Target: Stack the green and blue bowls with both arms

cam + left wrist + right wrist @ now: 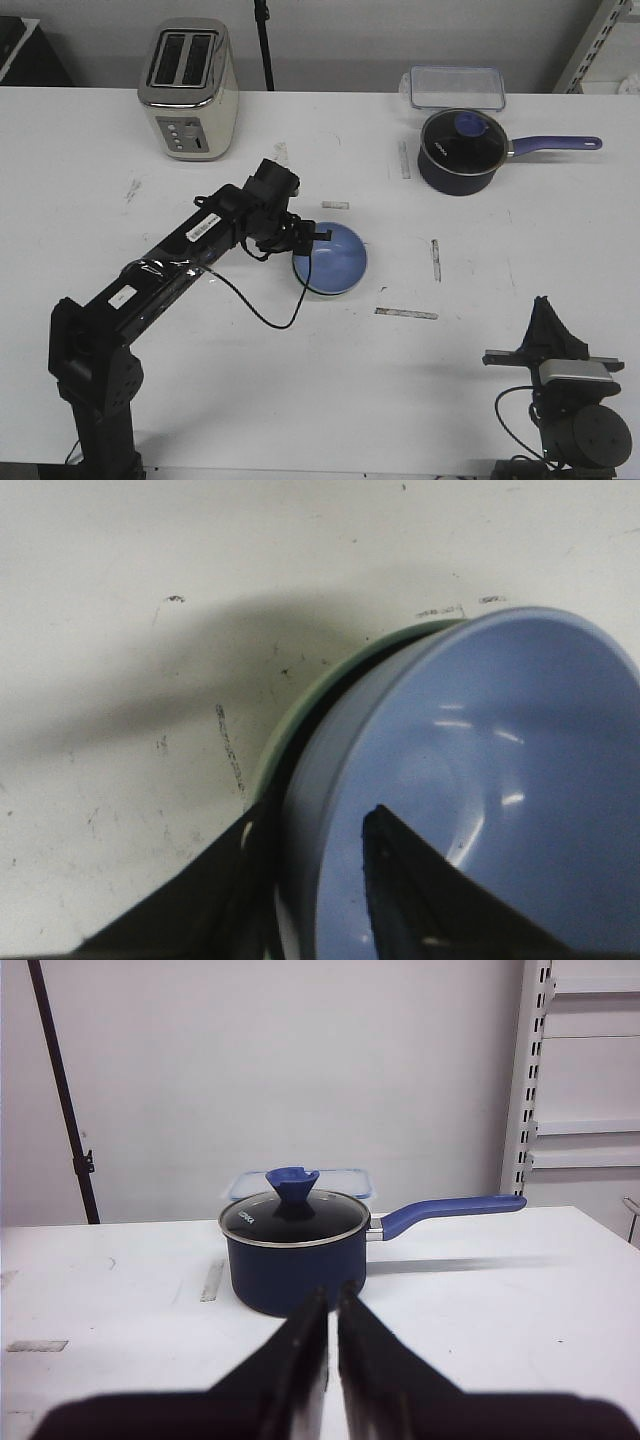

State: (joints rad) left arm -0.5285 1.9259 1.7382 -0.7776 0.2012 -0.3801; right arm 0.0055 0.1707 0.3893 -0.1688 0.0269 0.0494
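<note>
The pale blue bowl (333, 258) sits mid-table, nested in the mint green bowl, of which only a thin rim (290, 712) shows in the left wrist view. The blue bowl (480, 770) rests tilted, with a dark gap to the green rim. My left gripper (310, 240) is part open over the blue bowl's left rim (318, 815), one finger inside and one outside the wall. My right gripper (545, 305) is parked at the front right, shut and empty (333, 1295), pointing towards the saucepan.
A navy saucepan (460, 150) with a glass lid and long handle stands at the back right, with a clear lidded box (455, 87) behind it. A toaster (188, 88) stands at the back left. Tape strips (406, 313) lie on the table.
</note>
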